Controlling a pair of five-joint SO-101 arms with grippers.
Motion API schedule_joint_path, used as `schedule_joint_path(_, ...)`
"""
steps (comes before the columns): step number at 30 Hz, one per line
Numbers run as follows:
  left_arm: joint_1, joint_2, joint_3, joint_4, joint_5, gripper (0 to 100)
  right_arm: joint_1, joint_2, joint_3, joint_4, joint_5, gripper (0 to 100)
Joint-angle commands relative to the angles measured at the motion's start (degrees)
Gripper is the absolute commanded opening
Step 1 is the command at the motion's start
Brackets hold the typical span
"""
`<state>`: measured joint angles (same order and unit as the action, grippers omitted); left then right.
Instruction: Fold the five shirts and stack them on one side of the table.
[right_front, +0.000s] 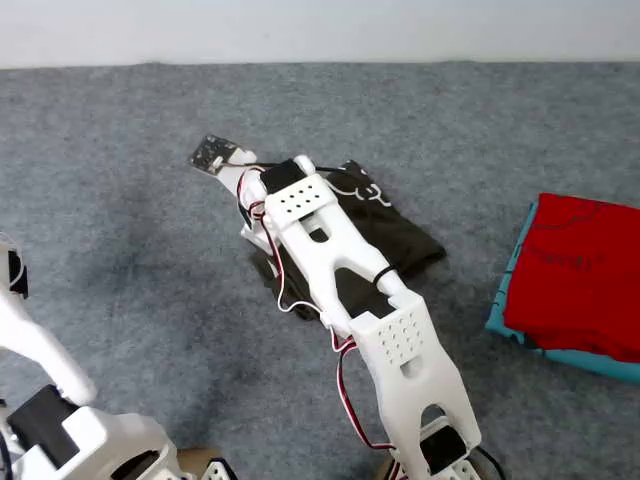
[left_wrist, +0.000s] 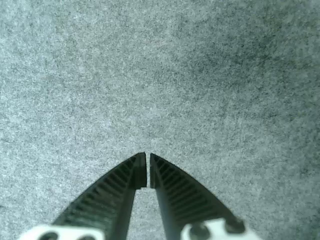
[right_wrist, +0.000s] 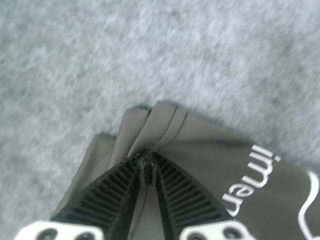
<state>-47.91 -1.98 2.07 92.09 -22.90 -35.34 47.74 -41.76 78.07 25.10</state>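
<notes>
Rough, matt grey felt covered the table. The black shirt and the red shirt were soft, matt cloth. The right arm was smooth white plastic, and the left gripper had ribbed, matt black plastic fingers

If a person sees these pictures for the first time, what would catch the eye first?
The red shirt draws the eye first, lying on a teal shirt at the right edge of the grey table in the high view. Next comes the right arm stretched over the dark shirt in the middle, the right gripper shut on a fold of it.
</notes>
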Motion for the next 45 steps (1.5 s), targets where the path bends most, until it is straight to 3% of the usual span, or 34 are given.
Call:
schedule_joint_path(1,0.1,-2.4,-0.2,-0.7,0.1,2,-0.3,-2.9,-2.9,4.9,-0.7,0.9)
schedule_joint_path(9,0.4,-2.4,-0.2,-0.7,0.1,2,-0.4,-12.8,-2.9,13.1,-1.2,0.9)
schedule_joint_path(17,0.4,-2.4,-0.2,-0.7,0.1,2,1.9,-19.6,-2.8,25.0,-13.4,0.9)
schedule_joint_path(24,0.4,-2.4,-0.2,-0.9,0.1,2,8.8,-25.9,-2.5,24.9,-31.8,0.9)
schedule_joint_path(31,0.4,-2.4,-0.2,-0.7,0.1,2,11.2,-29.0,-0.1,25.0,-59.7,1.2)
schedule_joint_path(34,0.1,-2.6,-0.3,-0.6,0.1,2,9.3,-30.8,7.0,24.9,-68.9,11.7)
schedule_joint_path(38,0.0,-2.8,-0.3,-0.5,0.1,2,5.8,-30.8,13.5,24.6,-76.2,44.4)
schedule_joint_path(40,0.1,-2.6,-0.3,-0.4,0.1,2,4.5,-28.7,14.1,23.4,-80.4,55.0)
schedule_joint_path(45,0.3,-2.5,-0.4,-0.2,-0.1,2,5.9,-21.8,14.1,15.1,-85.7,48.0)
